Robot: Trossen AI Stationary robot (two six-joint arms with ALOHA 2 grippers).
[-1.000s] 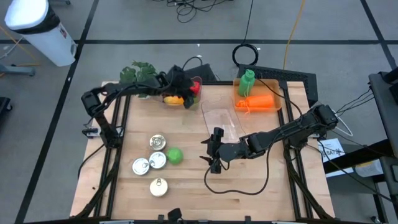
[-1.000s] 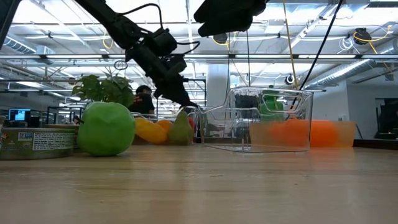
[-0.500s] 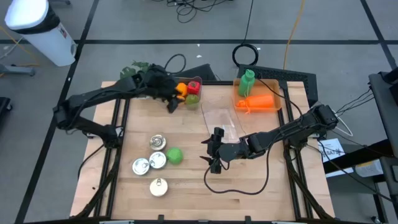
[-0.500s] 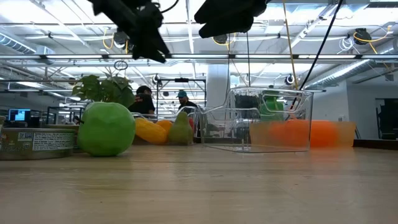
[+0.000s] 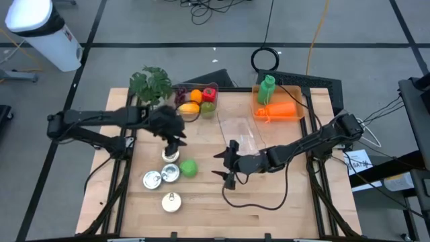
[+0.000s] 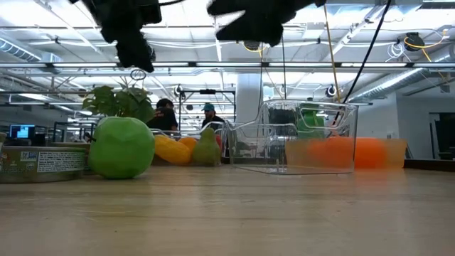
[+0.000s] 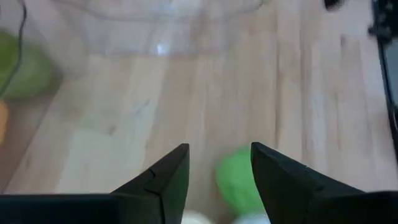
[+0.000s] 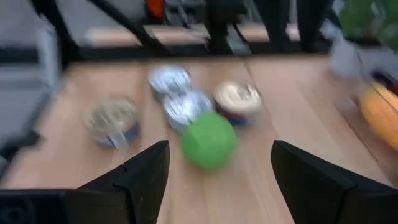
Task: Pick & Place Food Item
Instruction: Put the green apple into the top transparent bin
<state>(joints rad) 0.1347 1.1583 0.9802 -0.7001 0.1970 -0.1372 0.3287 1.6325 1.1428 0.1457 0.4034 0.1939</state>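
Note:
A green apple (image 5: pixel 189 167) rests on the wooden table beside several tin cans (image 5: pixel 170 154). In the low view the apple (image 6: pixel 122 147) sits at the left. My left gripper (image 5: pixel 175 138) hovers open over the far side of the cans, just to the far left of the apple. Its wrist view shows the apple (image 7: pixel 239 183) below, between the fingertips (image 7: pixel 217 168). My right gripper (image 5: pixel 220 165) is open and raised to the apple's right, facing it. The apple (image 8: pixel 209 141) is centred in its wrist view. Neither gripper touches anything.
A clear plastic container (image 5: pixel 238 131) stands mid-table beyond the right gripper. A fruit pile (image 5: pixel 195 102) and a leafy plant (image 5: pixel 151 82) sit at the far edge. An orange tray (image 5: pixel 289 111) with a green bottle (image 5: pixel 268 87) is at the far right. Bare wood lies near the front edge.
My left gripper has lifted away from the fruit pile at the far edge and swung toward the near side, arriving above the cans next to the green apple. It carries nothing. The fruit stays in place. My right gripper has stayed almost in place.

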